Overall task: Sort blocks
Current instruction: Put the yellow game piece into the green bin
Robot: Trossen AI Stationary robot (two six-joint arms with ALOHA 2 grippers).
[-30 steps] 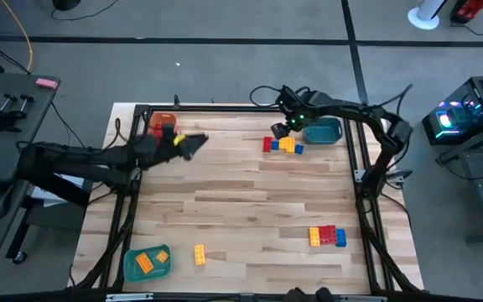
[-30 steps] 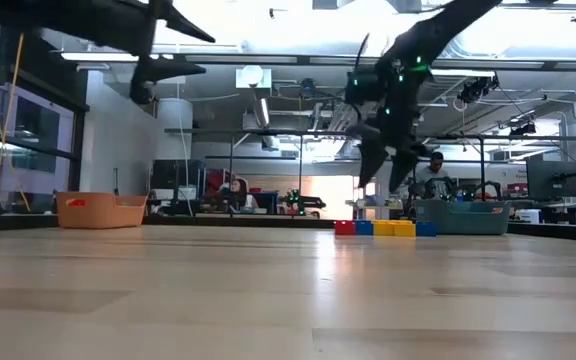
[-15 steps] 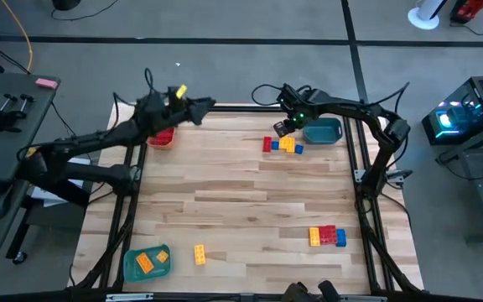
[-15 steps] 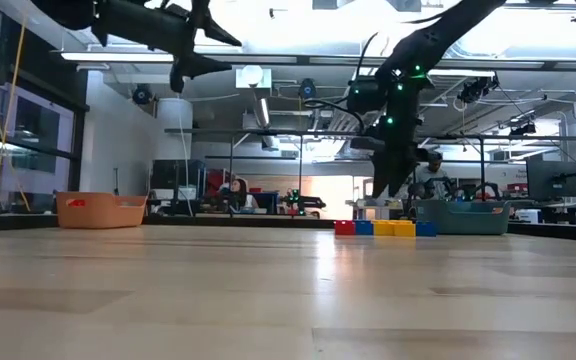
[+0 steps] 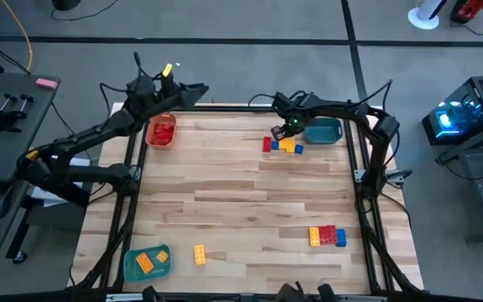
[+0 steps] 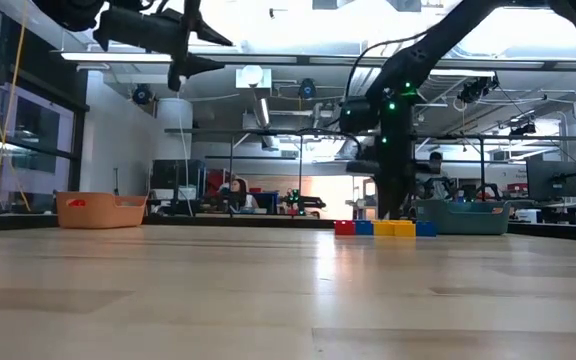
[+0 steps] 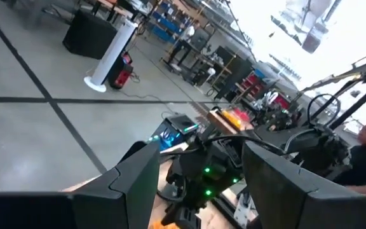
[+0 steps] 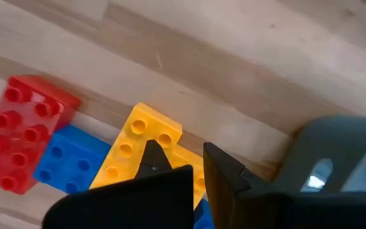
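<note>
The right gripper hung low over the far group of blocks, just beside the teal tray at the table's far right. Its two fingers stood together, tips nearly touching, and they appeared to hold nothing. Directly under them in the right wrist view lay a yellow block, with a blue block against it and a red block beyond that. The teal tray's wall sat close on the other side of the fingers; its contents could not be made out.

The left gripper was raised above the table's far left edge, just past the orange tray. That tray held red blocks. The left jaws stood partly apart with nothing between them.

Well away from both grippers, near the table's front left corner, a second teal tray carried two orange-yellow blocks, and a single yellow block lay on the wooden table just beside it. Toward the front right, a second cluster of yellow, red and blue blocks sat on the bare wood.
</note>
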